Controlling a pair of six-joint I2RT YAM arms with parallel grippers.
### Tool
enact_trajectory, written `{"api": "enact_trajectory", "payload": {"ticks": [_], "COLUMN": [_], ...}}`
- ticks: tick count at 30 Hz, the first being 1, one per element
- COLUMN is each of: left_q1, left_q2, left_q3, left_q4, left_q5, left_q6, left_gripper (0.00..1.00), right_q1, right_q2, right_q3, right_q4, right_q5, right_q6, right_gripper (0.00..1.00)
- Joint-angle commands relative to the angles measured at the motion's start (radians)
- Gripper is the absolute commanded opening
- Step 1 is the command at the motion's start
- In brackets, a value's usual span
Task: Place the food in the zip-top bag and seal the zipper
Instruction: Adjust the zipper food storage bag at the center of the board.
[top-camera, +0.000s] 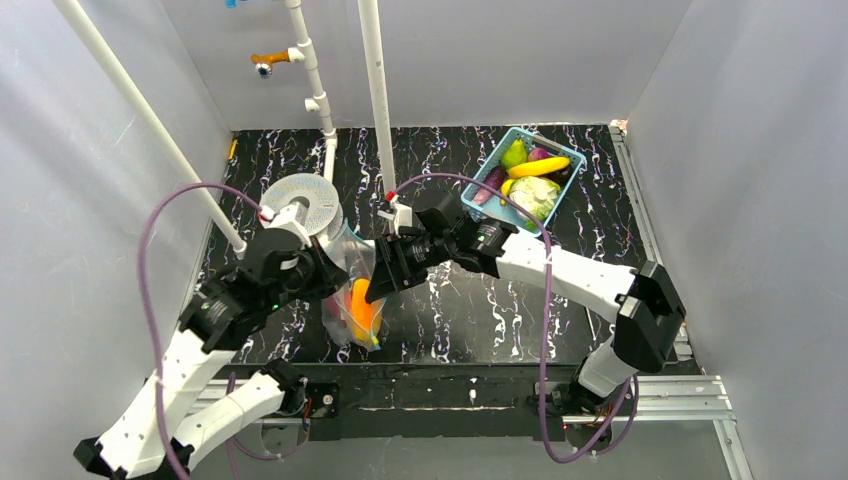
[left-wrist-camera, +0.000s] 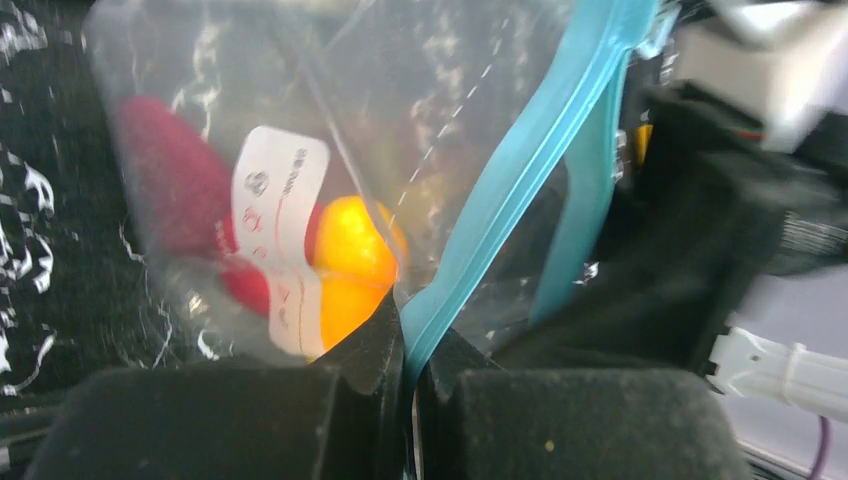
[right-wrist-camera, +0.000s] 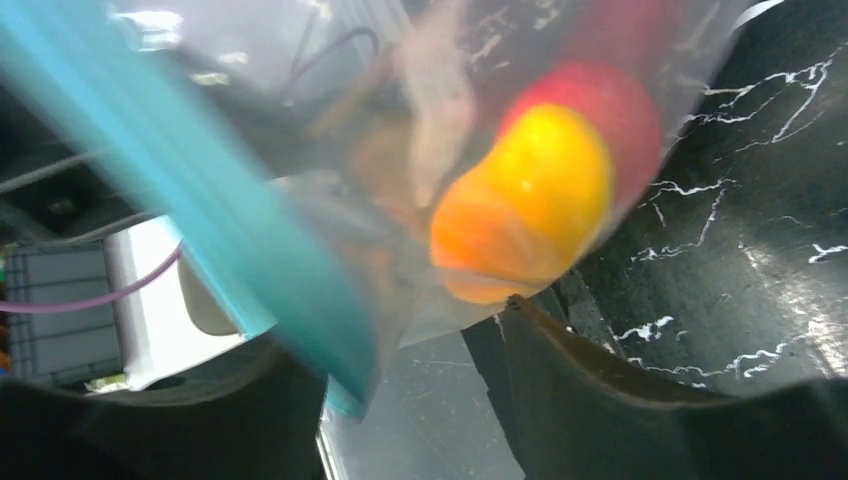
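bag (left-wrist-camera: 440, 90) crinkly, clear, round orange piece (left-wrist-camera: 350, 260) inside; left fingers (left-wrist-camera: 200, 420) pinch blue zipper (left-wrist-camera: 505, 190); right fingers (right-wrist-camera: 620, 400) spread.

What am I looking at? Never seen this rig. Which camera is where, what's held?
Two white robot arms are bolted at the near edge of a black marbled table: the left arm and the right arm. The wide picture looks down from above and behind them; the other two come from a camera on each wrist, looking past that arm's own jaws. Between the arms is a clear zip-top bag, holding an orange-yellow piece and a red piece of toy food. The left jaws are shut on the bag's light-blue zipper. The right jaws stand open, with the bag's edge in the gap; that view is blurred. At the far right a light-blue basket holds more toy food, including a banana.
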Motion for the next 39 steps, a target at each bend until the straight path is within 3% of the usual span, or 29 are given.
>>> {"api": "enact_trajectory", "payload": {"ticks": [1,5,14,18,19,22,23,26,30,35,39], "left_q1": [-0.003,-0.003,-0.003,-0.003,-0.003,-0.003,-0.003,-0.003,-0.003,-0.003,-0.001], "left_q2": [-0.002,-0.024,-0.016,-0.028,-0.028,-0.024,-0.024,-0.033,-0.074,-0.151,-0.096], "left_q3": [-0.113,-0.164,-0.158,-0.144,-0.132,-0.063,-0.025,0.082,0.129,-0.127,-0.256], "left_q4": [0.054,0.102,0.123,0.124,0.121,0.097,0.078,0.007,-0.053,0.019,0.010], "left_q5": [0.030,0.046,0.058,0.054,0.057,0.087,0.106,0.142,0.108,0.052,0.067], "left_q6": [-0.095,-0.124,-0.130,-0.134,-0.131,-0.095,-0.077,-0.074,-0.210,-0.423,-0.487], "left_gripper": [0.00,0.00,0.00,0.00,0.00,0.00,0.00,0.00,0.00,0.00,0.00], "right_q1": [0.032,0.081,0.187,0.201,0.200,0.174,0.159,0.122,0.094,0.042,0.017], "right_q2": [-0.087,-0.135,-0.167,-0.162,-0.162,-0.168,-0.170,-0.179,-0.206,-0.191,-0.166], "right_q3": [-0.066,-0.116,-0.151,-0.129,-0.124,-0.082,-0.046,0.078,0.130,-0.098,-0.207], "right_q4": [0.004,0.009,-0.045,-0.011,0.018,0.080,0.102,0.083,0.105,0.469,0.444], "right_q5": [0.031,0.103,0.298,0.241,0.210,0.070,0.005,-0.109,-0.145,-0.200,-0.161], "right_q6": [-0.001,0.006,0.073,0.062,0.067,0.121,0.145,0.222,0.319,0.580,0.496], "right_gripper": [0.78,0.90,0.86,0.69,0.57,0.08,0.02,0.01,0.01,0.01,0.01]}}
